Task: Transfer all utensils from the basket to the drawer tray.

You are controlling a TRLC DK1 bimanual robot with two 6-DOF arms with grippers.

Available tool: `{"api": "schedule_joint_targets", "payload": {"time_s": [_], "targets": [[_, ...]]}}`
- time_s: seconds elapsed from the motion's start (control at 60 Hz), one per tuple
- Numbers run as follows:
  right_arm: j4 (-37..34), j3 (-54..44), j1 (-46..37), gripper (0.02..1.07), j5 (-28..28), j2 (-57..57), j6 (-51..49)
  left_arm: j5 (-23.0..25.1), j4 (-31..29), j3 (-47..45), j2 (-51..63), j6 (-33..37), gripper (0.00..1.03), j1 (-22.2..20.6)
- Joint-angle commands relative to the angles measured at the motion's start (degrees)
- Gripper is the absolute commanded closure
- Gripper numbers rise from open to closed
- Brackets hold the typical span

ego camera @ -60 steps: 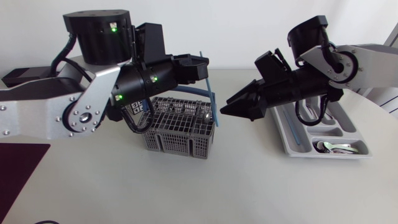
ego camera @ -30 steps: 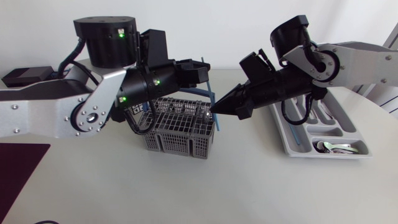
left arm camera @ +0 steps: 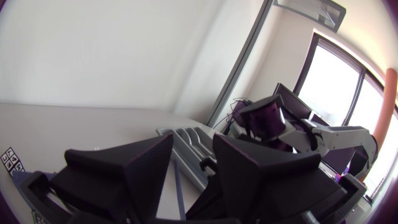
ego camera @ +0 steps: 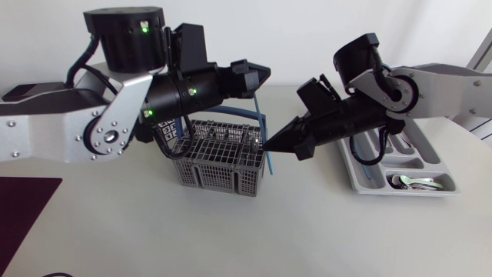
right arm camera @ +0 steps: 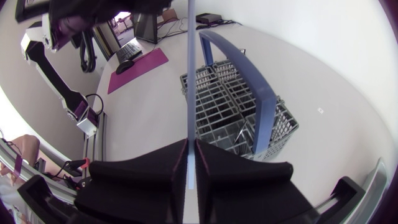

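A thin pale-blue stick [right arm camera: 188, 74] rises above the grey cutlery basket [ego camera: 219, 165], next to the basket's blue handle [right arm camera: 264, 93]. My right gripper [right arm camera: 191, 142] is shut on the stick, its tip at the basket's right rim [ego camera: 269, 142]. My left gripper [ego camera: 257, 75] hovers above the basket with its fingers apart. In the left wrist view the stick [left arm camera: 178, 193] shows in the gap between them [left arm camera: 194, 137]. The grey drawer tray [ego camera: 361, 181] lies to the right, under my right arm, with spoons [ego camera: 415, 182] in its front compartment.
A dark purple mat [ego camera: 23, 208] lies at the table's front left corner. A flat black object [ego camera: 31, 92] sits at the back left. Open tabletop stretches in front of the basket and the tray.
My right arm has moved slightly at the basket's right side, and its fingers have closed on the stick. My left gripper has barely moved.
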Motion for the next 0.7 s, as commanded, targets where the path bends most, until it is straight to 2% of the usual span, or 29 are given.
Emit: {"api": "schedule_joint_targets", "payload": {"time_s": [0.0,0.117,0.233,0.3,0.4,0.533,0.683], "targets": [[-0.87,-3.22,-1.02,1.02,-0.16,-1.77,-1.23,0.75,-0.44,3.71,-2.21,-0.86,0.19,1.12],[-3.24,-5.59,-4.8,1.02,0.02,-4.06,-3.86,0.57,-2.81,6.17,-3.79,-0.42,0.05,3.67],[-6.85,-5.95,-11.92,1.02,0.72,-6.08,-7.29,-2.77,-7.91,8.45,-4.85,5.38,0.04,4.81],[-8.52,-5.24,-18.34,1.02,1.78,-6.08,-9.31,-6.37,-10.81,8.8,-5.29,11.63,0.04,4.72],[-8.96,-3.92,-26.34,1.02,5.29,-3.97,-11.69,-10.06,-15.03,8.72,-5.29,17.78,0.04,5.86],[-8.43,-1.64,-32.75,1.02,10.57,1.3,-13.27,-10.15,-17.31,6.96,-5.38,21.82,0.04,9.47],[-8.43,2.67,-35.39,1.02,15.49,9.39,-11.07,-10.24,-21.53,5.99,-5.02,25.42,0.05,13.6]]}}
